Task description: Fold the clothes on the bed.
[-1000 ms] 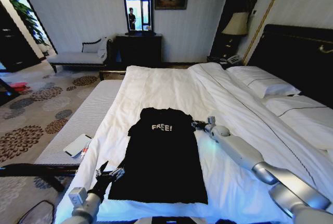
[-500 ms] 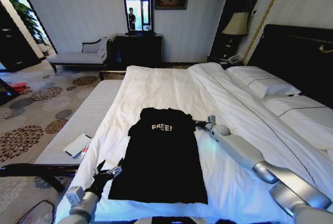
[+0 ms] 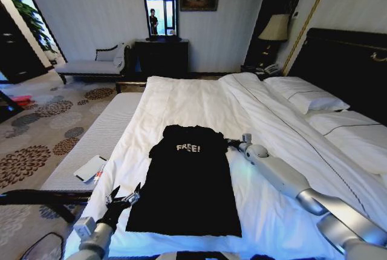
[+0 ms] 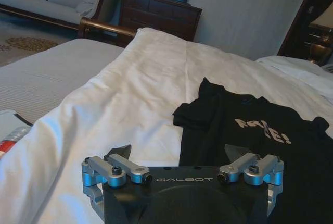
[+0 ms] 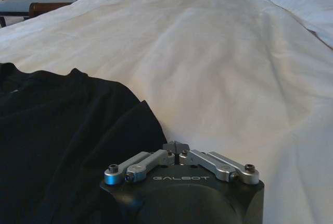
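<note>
Clothes (image 3: pixel 188 181): black "FREE!" T-shirt, sleeves sticking out, flat on bed (image 3: pixel 181 100).

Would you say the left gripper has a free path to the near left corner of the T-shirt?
Probably yes: the left gripper is open beside the T-shirt, with bare duvet between.

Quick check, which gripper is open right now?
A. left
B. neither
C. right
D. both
A: the left gripper has its fingers spread wide beside the T-shirt's hem corner, while the right gripper has its fingertips pressed together at the shirt's shoulder edge.
</note>
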Controlling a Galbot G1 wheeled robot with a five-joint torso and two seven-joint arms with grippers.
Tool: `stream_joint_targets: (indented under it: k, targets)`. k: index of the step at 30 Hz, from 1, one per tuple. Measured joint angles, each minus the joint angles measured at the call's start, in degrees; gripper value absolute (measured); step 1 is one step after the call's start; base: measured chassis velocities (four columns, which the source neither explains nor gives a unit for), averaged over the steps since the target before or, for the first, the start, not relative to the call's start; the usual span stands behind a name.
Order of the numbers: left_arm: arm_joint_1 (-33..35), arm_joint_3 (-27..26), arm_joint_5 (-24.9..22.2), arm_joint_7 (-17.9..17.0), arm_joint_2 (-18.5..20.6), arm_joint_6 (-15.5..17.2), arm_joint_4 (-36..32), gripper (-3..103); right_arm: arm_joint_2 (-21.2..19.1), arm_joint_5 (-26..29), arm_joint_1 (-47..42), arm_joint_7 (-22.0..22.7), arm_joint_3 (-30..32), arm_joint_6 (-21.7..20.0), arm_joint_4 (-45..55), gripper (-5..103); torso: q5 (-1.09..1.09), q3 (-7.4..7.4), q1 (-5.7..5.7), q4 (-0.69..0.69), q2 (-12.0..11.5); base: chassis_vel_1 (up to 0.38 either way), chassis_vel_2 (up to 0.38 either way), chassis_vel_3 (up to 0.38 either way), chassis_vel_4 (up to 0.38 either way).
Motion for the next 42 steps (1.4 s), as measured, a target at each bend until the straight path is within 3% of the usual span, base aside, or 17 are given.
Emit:
stream_joint_targets:
  k: [3, 5, 7, 9, 16, 17, 20, 23, 25, 30, 32, 34, 36, 40, 42]
  targets:
    - [-0.1, 0.4, 0.2, 0.0, 0.0, 0.0, 0.0, 100, -0.7, 0.7, -0.6, -0.4, 0.4, -0.9, 1.3, -3, 0.00, 0.00, 0.00, -0.01, 0.0, 0.000, 0.000, 0.000, 0.000]
    - [-0.1, 0.7, 0.2, 0.0, 0.0, 0.0, 0.0, 100, -0.9, 0.8, -0.9, -0.7, 0.5, -1.3, 1.7, 1, 0.00, 0.00, 0.00, -0.01, 0.0, 0.000, 0.000, 0.000, 0.000]
    - [-0.1, 1.0, 0.4, -0.1, 0.0, 0.0, 0.0, 100, -0.8, 1.0, -1.1, -1.0, 0.7, -1.5, 1.7, 12, 0.01, 0.00, 0.00, 0.01, 0.0, 0.000, 0.000, 0.000, 0.000]
    - [-0.1, 1.0, 0.5, -0.1, 0.0, 0.0, 0.0, 100, -0.7, 1.1, -1.1, -1.0, 0.7, -1.6, 1.6, 12, 0.00, 0.00, 0.00, 0.01, 0.0, 0.000, 0.000, 0.000, 0.000]
    - [0.2, 0.5, 0.5, -0.1, 0.2, 0.1, -0.3, 100, 0.9, 0.4, 0.0, -1.4, -0.3, -1.6, -1.3, 44, 0.00, 0.00, 0.00, 0.02, 0.0, 0.000, 0.000, 0.000, 0.000]
    - [0.2, 0.5, 0.5, -0.1, 0.2, 0.1, -0.3, 100, 0.9, 0.4, 0.0, -1.4, -0.3, -1.6, -1.3, 44, 0.00, 0.00, 0.00, 0.02, 0.0, 0.000, 0.000, 0.000, 0.000]
    - [0.2, 0.3, 0.3, -0.1, 0.3, 0.2, -0.4, 100, 1.4, -0.6, 0.4, -1.7, -0.9, -1.2, -2.7, 61, 0.00, 0.00, 0.00, 0.01, 0.0, 0.000, 0.000, 0.000, 0.000]
    - [0.2, 0.3, 0.3, -0.1, 0.3, 0.2, -0.4, 100, 1.6, -0.9, 0.7, -1.9, -1.2, -0.9, -3.7, 66, 0.00, 0.00, 0.00, 0.01, 0.0, 0.000, 0.000, 0.000, 0.000]
    - [0.0, 0.3, 0.1, -0.1, 0.3, 0.2, -0.2, 100, 1.7, -1.1, 1.0, -2.0, -1.6, -0.7, -4.2, 77, 0.00, 0.00, 0.00, 0.00, 0.0, 0.000, 0.000, 0.000, 0.000]
    - [-0.3, 0.1, -0.3, -0.1, 0.4, 0.2, 0.1, 100, 1.9, -1.4, 1.1, -1.9, -2.3, -0.6, -4.1, 93, -0.01, 0.00, 0.00, 0.00, 0.0, 0.000, 0.000, 0.000, 0.000]
    - [-0.4, 0.0, -0.4, -0.1, 0.4, 0.2, 0.2, 100, 2.0, -1.5, 1.1, -1.9, -2.5, -0.6, -4.1, 90, 0.00, 0.00, 0.00, 0.00, 0.0, 0.000, 0.000, 0.000, 0.000]
    - [-0.4, -0.3, -0.6, -0.1, 0.4, 0.2, 0.2, 100, 2.2, -1.5, 1.2, -1.9, -2.8, -0.6, -4.0, 80, 0.00, 0.00, 0.00, 0.01, 0.0, 0.000, 0.000, 0.000, 0.000]
    - [-0.4, -0.4, -0.7, -0.1, 0.4, 0.2, 0.2, 100, 2.2, -1.5, 1.2, -1.8, -2.9, -0.6, -3.9, 80, 0.00, 0.00, 0.00, 0.01, 0.0, 0.000, 0.000, 0.000, 0.000]
    - [-0.3, -0.6, -0.7, -0.1, 0.2, 0.2, 0.3, 100, 2.3, -1.6, 1.2, -1.8, -3.1, -0.6, -3.7, 58, 0.00, 0.00, 0.00, 0.01, 0.0, 0.000, 0.000, 0.000, 0.000]
    - [-0.3, -0.6, -0.7, -0.1, 0.1, 0.1, 0.3, 100, 2.3, -1.6, 1.1, -1.7, -3.1, -0.6, -3.7, 58, 0.00, 0.00, 0.00, 0.01, 0.0, 0.000, 0.000, 0.000, 0.000]
